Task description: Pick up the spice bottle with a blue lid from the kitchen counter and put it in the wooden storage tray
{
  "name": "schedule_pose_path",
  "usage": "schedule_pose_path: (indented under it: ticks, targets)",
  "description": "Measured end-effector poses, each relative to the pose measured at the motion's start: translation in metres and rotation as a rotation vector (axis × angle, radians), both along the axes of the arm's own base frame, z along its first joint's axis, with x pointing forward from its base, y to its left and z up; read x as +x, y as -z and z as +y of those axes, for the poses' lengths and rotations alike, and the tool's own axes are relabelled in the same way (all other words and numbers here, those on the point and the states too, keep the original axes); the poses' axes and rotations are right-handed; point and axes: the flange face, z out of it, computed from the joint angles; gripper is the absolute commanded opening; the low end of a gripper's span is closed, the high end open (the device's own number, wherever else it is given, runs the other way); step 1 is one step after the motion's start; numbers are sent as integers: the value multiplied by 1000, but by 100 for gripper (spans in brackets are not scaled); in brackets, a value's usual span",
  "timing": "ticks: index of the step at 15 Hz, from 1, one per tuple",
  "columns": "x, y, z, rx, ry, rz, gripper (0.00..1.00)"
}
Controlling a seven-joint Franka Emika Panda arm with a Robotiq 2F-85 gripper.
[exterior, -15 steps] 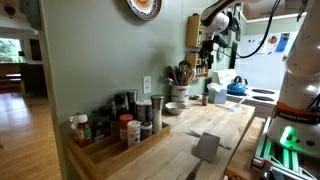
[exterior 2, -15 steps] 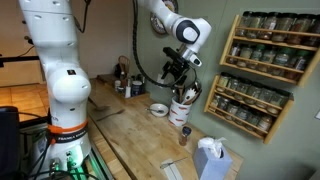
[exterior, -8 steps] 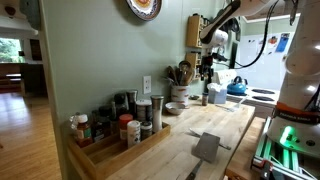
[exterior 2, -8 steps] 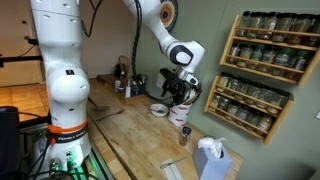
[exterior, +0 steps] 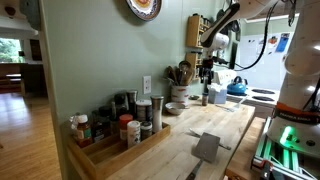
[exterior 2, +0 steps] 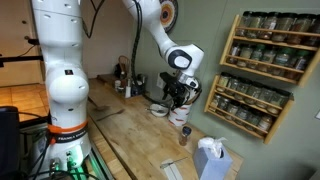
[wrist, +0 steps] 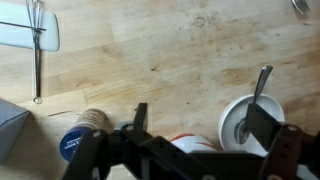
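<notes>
The spice bottle with a blue lid [wrist: 75, 143] stands on the kitchen counter [wrist: 150, 50], seen from above in the wrist view, just outside my left finger. My gripper [wrist: 200, 112] is open and empty. It hangs well above the counter near a white jar with red trim [wrist: 188, 146], with nothing between the fingers. In both exterior views the gripper [exterior: 207, 70] [exterior 2: 178, 93] hovers above the counter's far end by the wall. The wooden storage tray [exterior: 110, 160] holds several spice jars at the other end of the counter [exterior: 200, 125].
A white bowl with a spoon [wrist: 238, 122] [exterior 2: 158, 109] lies beside my right finger. A whisk [wrist: 38, 50] and a grey-blue box [exterior 2: 210, 158] are nearby. A utensil holder [exterior: 180, 76], a blue kettle [exterior: 237, 87] and a wall-hung spice rack [exterior 2: 262, 70] stand around.
Over the last second the gripper came down from higher up towards the counter next to the jar and bowl. In the last half second it barely moved.
</notes>
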Motion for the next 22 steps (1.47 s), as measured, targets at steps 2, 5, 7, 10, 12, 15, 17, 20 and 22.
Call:
schedule_pose_path:
  ticks: [2,5,7,10,12,15,17,20,22]
  targets:
    - [0,1,-2,-5,4,0,100]
    - [-2,12,-18,-43,28,-3,100]
    - [-3,25,-30,-81,37,-10,100]
    - [-1,41,-44,-132,61,-45,100]
    - [2,50,-52,-161,90,-67,100]
    - [6,62,-65,-193,124,-98,100]
    - [9,67,-73,-208,138,-114,100]
    - [15,74,-82,-222,153,-128,100]
    - [20,78,-86,-225,159,-131,100]
